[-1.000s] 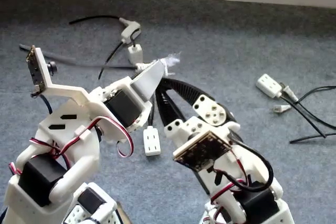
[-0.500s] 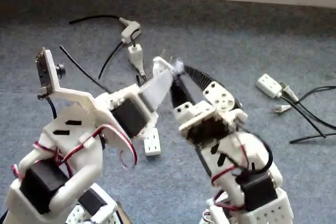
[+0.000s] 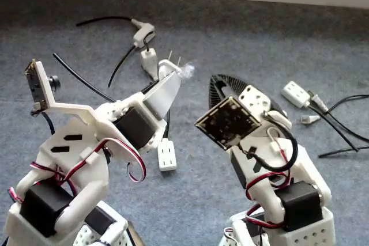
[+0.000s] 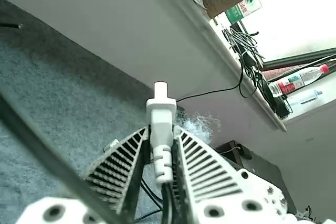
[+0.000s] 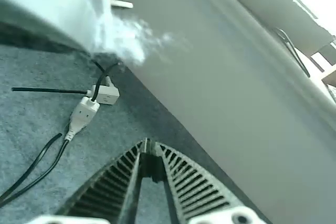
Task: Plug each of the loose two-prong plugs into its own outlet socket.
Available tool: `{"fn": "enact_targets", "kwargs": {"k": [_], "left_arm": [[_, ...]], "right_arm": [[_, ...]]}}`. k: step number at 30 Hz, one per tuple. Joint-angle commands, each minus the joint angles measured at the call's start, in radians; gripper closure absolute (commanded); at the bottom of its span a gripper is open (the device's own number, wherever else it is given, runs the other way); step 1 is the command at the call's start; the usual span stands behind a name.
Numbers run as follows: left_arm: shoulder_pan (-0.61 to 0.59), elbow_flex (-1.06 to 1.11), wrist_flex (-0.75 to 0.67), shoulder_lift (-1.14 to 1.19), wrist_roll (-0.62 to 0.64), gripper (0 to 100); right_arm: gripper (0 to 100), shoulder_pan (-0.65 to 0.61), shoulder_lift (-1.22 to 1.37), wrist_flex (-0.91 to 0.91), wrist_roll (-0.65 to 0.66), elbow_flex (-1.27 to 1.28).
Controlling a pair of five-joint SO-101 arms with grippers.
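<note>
**Above the carpet (image 3: 242, 44), the left hand (image 4: 160, 129) is holding a plug**

It's pinching a white two-prong plug (image 4: 159, 111) by the body, prongs sticking out past the fingertips. The right hand (image 5: 151, 148) is sitting closed on nothing. I'm guessing the next move is keeping the plug raised while the right hand moves right, toward the outlet socket there.

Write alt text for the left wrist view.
The left hand grips a white two-prong plug by its body, prong end pointing outward past the fingertips. Grey carpet and a pale wall lie beyond.
</note>
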Motion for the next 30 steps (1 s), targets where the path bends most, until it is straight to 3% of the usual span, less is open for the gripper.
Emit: {"fn": "enact_targets", "kwargs": {"k": [1, 6, 11, 15, 20, 25, 30], "left_arm": [[-0.087, 0.027, -0.115, 0.128, -0.008, 99], [-0.116, -0.105, -0.098, 0.433, -0.011, 99], [-0.104, -0.414, 0.219, 0.657, -0.069, 99], [-0.09, -0.585, 0.4, 0.674, -0.121, 99], [-0.058, -0.536, 0.407, 0.527, -0.245, 99], [0.008, -0.262, 0.195, 0.282, -0.318, 99], [0.036, 0.203, -0.275, 0.028, -0.413, 99]], "right_arm": [[99.1, 0.081, 0.01, 0.008, 0.015, -0.076], [99.1, 0.114, 0.015, 0.01, 0.0, -0.116], [99.1, 0.111, 0.016, 0.008, -0.086, -0.142], [99.1, 0.114, 0.018, -0.015, -0.087, -0.134], [99.1, 0.15, 0.018, -0.05, -0.091, -0.131], [99.1, 0.151, 0.018, -0.05, -0.091, -0.131], [99.1, 0.153, 0.016, -0.068, -0.092, -0.131]]}}
